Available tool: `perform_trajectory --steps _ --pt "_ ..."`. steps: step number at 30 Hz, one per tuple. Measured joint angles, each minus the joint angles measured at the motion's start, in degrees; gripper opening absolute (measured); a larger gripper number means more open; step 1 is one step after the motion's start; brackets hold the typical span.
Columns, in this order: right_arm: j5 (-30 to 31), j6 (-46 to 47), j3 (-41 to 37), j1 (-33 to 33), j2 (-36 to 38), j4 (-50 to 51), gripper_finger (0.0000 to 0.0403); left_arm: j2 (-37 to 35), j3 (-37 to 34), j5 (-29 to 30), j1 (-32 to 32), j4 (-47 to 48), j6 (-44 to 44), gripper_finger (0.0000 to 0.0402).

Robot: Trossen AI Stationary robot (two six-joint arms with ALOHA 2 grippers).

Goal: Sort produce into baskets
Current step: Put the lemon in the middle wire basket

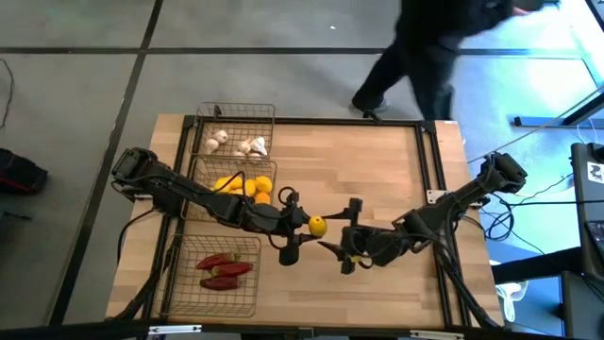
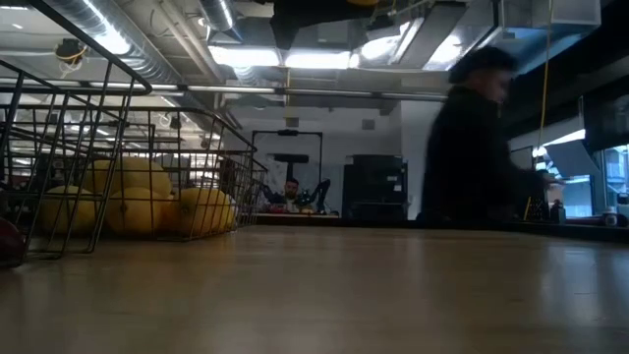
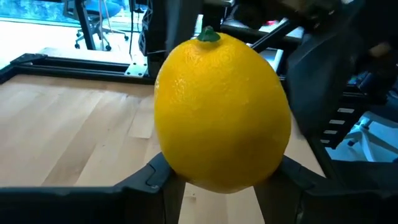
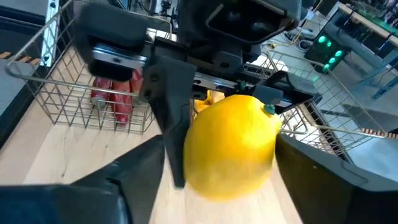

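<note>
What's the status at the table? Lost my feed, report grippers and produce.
Left gripper shut on lemon, mid-table. Right gripper open around the same lemon, handoff. Middle basket holds lemons. Person passing behind the table, path clear.

I find no legible text, label, brand or number in any view. Nothing readable on the lemon, the baskets or the table.

Overhead straight down on tabletop; low level across it; wrists close, both on one lemon
</note>
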State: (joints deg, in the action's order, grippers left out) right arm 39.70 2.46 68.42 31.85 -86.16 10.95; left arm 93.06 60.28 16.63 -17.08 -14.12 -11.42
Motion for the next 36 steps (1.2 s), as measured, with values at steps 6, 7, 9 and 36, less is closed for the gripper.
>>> perform_trajectory --steps 6,7,9,36 --pt "4.8 4.22 0.0 3.26 4.61 9.38 0.0323 -2.25 0.25 0.21 0.02 7.79 -0.49 0.0156" --pt "5.33 6.4 -0.02 3.81 5.28 11.95 0.0324 -3.15 0.37 0.53 -0.01 10.19 -0.73 0.0156" --pt "5.38 11.31 -0.02 4.29 6.13 16.78 0.0322 -5.16 0.64 1.75 -0.03 14.07 -1.42 0.0156" --pt "-2.73 38.46 -17.73 -5.45 5.32 29.95 0.0285 -24.96 -13.53 9.46 11.29 58.15 -20.07 0.0159"
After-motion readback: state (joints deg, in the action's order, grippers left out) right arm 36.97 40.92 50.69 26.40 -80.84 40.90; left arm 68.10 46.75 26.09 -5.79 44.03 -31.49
